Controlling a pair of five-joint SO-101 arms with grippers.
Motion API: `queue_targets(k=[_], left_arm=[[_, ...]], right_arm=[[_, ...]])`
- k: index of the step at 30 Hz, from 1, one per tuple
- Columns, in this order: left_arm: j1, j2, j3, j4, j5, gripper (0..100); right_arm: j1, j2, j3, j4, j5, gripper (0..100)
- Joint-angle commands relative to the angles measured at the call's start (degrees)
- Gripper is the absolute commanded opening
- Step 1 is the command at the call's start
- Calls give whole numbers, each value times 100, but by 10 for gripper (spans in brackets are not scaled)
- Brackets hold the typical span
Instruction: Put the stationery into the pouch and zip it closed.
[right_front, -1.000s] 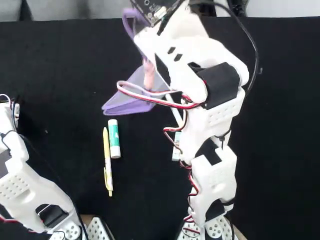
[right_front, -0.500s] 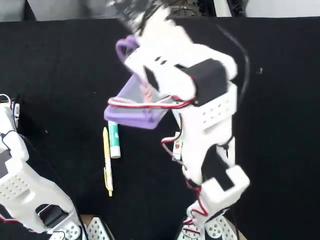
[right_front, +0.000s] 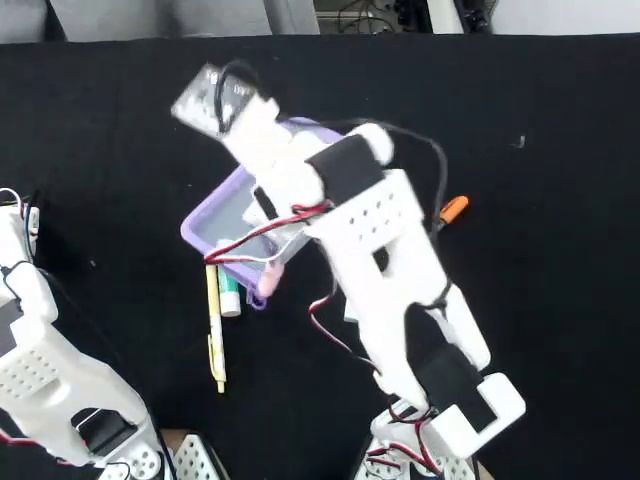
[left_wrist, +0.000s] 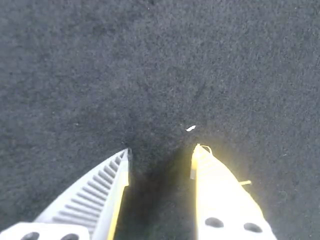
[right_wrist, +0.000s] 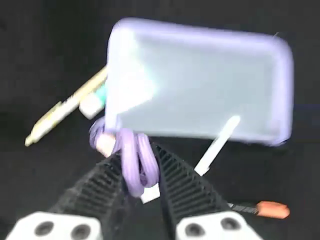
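Two right fingers (right_wrist: 95, 187) clenched on the purple loop (right_wrist: 133, 161), pouch (right_wrist: 200, 85) beyond their tips, left fingers (left_wrist: 111, 181) released.

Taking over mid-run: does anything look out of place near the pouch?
Yes. The pouch, held by its loop in the right gripper, lies askew across the top ends of the pen and glue stick, both outside it. An orange-capped item lies well apart.
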Motion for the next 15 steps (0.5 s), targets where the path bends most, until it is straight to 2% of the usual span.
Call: queue_targets(k=[1,6,10,15], left_arm=[[4,-9,-215,18,26,213],[4,-9,-215,18,26,213],[4,-9,-215,18,26,213],[-4,-9,-215,44,26,213]], right_arm=[[-79,-259,629,167,-26,39],[-97,-268,1156,149,35,149],[-105,-268,1332,149,492,152],[-105,-277,1235,158,492,149]])
